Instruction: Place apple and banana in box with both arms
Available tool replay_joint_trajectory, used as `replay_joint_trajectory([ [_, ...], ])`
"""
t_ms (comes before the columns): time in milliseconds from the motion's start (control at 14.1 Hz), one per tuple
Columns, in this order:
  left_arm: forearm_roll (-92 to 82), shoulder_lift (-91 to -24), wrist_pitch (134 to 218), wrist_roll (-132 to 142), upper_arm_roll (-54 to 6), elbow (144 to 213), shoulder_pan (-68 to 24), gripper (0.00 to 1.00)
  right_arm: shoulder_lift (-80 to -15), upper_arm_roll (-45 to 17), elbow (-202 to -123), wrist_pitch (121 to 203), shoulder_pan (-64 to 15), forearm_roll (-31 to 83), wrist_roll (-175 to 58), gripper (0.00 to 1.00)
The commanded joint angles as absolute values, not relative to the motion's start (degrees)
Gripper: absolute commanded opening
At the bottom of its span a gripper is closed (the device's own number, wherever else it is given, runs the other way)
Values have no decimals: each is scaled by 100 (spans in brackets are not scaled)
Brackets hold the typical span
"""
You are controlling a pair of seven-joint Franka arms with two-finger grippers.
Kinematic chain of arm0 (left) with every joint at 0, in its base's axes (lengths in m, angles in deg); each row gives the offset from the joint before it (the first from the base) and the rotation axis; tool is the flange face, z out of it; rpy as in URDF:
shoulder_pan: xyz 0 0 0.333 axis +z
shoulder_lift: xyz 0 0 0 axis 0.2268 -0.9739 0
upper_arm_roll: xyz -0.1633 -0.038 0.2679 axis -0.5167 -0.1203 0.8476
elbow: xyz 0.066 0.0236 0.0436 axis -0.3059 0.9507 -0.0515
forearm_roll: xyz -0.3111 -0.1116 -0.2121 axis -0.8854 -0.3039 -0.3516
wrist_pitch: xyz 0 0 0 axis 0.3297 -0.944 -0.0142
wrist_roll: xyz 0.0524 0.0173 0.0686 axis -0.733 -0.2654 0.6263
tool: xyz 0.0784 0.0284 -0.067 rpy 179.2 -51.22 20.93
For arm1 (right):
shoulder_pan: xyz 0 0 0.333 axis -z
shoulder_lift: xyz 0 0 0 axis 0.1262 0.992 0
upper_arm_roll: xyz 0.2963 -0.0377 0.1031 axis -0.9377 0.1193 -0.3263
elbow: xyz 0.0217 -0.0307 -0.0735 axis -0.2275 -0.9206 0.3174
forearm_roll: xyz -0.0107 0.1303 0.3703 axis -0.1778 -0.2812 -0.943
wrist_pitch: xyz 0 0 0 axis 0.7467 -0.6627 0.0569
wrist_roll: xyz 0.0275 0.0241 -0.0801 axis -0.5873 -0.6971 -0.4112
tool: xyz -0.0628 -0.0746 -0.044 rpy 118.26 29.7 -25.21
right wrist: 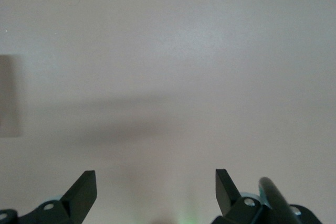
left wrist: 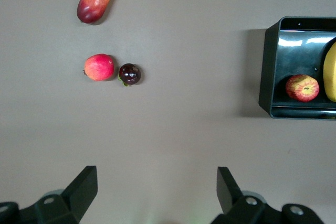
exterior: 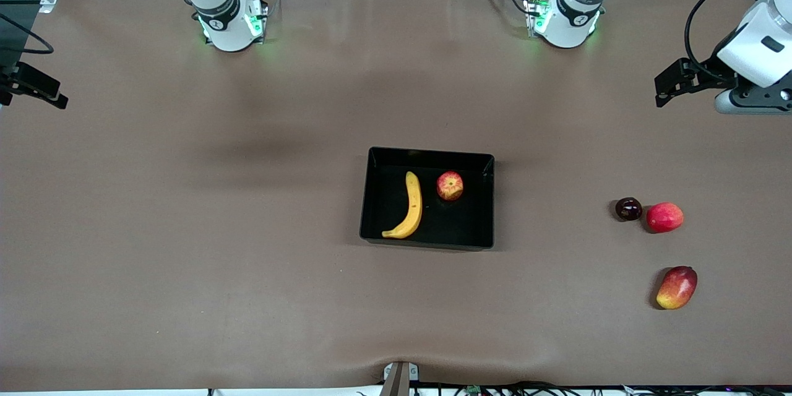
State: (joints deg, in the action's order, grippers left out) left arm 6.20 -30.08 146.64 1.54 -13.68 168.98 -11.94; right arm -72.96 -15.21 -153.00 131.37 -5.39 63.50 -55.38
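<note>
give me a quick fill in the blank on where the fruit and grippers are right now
1. The curved yellow banana and the small streaky red apple both lie in the ____ plastic box.
2. Outside the box, ____ fruits lie on the brown table.
3. The oval red-and-yellow mango lies ____ to the front camera than the dark round fruit.
4. The left gripper and right gripper both stand ____.

Missing words: black; three; nearer; open
</note>
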Motion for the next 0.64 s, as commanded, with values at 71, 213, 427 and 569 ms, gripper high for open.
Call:
replay_joint_trajectory([
  [71,421,-2923,14585,77,-1348,16896,-1188,100,-7280,-1549,-15253,13097,-435,6237,-5605,100],
  [213,411,-3010,14594,130,-1348,16729,-1205,100,-7280,-1540,-15261,13088,-435,6237,-5605,100],
  [427,376,-3055,14585,104,-1357,16623,-1197,100,-7280,-1531,-15261,13088,-426,6237,-5605,100],
  [569,376,-3046,14524,113,-1348,16623,-1196,100,-7280,-1531,-15253,13097,-426,6237,-5605,100],
])
